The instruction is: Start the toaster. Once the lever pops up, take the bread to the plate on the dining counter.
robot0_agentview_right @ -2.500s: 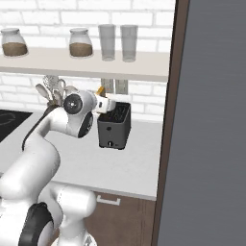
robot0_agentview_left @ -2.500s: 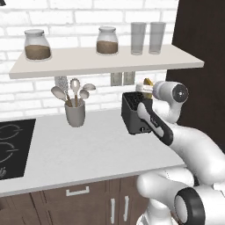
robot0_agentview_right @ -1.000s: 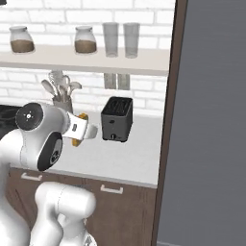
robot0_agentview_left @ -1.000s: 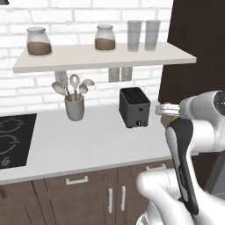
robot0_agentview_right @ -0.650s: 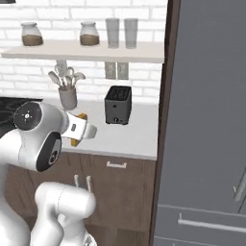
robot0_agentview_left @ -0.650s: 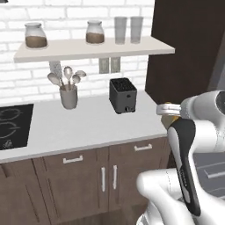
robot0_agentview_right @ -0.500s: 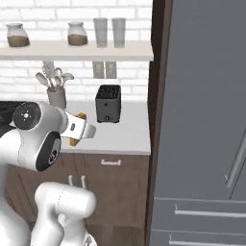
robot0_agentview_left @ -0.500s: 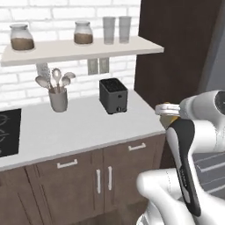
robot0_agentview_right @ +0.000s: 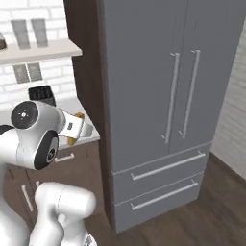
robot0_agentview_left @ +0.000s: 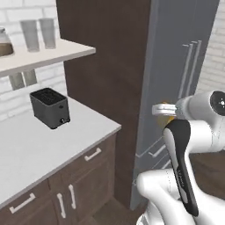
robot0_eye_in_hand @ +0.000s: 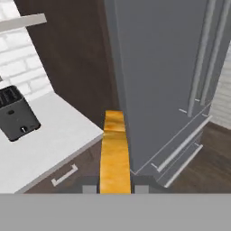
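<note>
My gripper (robot0_eye_in_hand: 115,187) is shut on the bread (robot0_eye_in_hand: 114,153), an orange-yellow slice seen edge-on, standing up between the two fingertips. In the left base view the gripper (robot0_agentview_left: 161,110) is held out in front of the grey fridge, with a sliver of bread (robot0_agentview_left: 164,105) showing at it. The right base view shows the gripper (robot0_agentview_right: 77,127) beside the worktop's end. The dark grey toaster (robot0_agentview_left: 49,107) (robot0_agentview_right: 41,94) (robot0_eye_in_hand: 16,115) stands on the white worktop well to the left and behind, its slots empty. The plate and the dining counter are out of view.
A tall grey fridge (robot0_agentview_left: 184,52) (robot0_agentview_right: 158,96) with double doors and two drawers stands straight ahead, a dark wood panel (robot0_agentview_left: 110,52) to its left. The white worktop (robot0_agentview_left: 39,149) ends there. A shelf carries glasses (robot0_agentview_left: 39,33). Wood floor (robot0_agentview_right: 202,211) lies at the right.
Both base views have swung right with the driving base: the toaster slid to the left and the fridge came into view. The bread stays held in the gripper.
</note>
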{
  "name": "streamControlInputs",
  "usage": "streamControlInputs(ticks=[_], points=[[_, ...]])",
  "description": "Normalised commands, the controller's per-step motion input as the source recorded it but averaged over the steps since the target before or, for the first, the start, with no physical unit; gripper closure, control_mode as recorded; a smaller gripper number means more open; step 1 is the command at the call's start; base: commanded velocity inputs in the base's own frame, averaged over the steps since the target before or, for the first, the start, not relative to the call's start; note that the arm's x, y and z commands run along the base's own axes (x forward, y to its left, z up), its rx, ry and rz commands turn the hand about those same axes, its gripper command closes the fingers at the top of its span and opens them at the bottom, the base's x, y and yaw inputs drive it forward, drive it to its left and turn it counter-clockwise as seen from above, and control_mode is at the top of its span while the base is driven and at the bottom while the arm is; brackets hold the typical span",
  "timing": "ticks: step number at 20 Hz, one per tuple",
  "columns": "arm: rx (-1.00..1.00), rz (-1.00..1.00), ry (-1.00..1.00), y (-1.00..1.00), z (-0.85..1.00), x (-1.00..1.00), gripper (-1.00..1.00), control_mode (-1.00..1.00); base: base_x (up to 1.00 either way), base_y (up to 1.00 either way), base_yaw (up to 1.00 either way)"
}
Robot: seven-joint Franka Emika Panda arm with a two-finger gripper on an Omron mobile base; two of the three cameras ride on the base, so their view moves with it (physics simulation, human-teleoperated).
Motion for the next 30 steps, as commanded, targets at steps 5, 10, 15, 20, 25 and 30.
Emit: streamControlInputs(ticks=[5, 10, 15, 20, 25, 30], points=[[0.0, 0.0, 0.0, 0.0, 0.0, 0.0, 1.0, 1.0, -0.66, 0.0, -0.75], [0.0, 0.0, 0.0, 0.0, 0.0, 0.0, 1.0, 1.0, -0.43, -0.18, -0.73], [0.0, 0.0, 0.0, 0.0, 0.0, 0.0, 1.0, 1.0, -0.01, -0.42, -0.69], [0.0, 0.0, 0.0, 0.0, 0.0, 0.0, 1.0, 1.0, 0.35, -0.43, -0.62], [0.0, 0.0, 0.0, 0.0, 0.0, 0.0, 1.0, 1.0, 0.9, -0.17, -0.48], [0.0, 0.0, 0.0, 0.0, 0.0, 0.0, 1.0, 1.0, 1.0, 0.0, -0.33]])
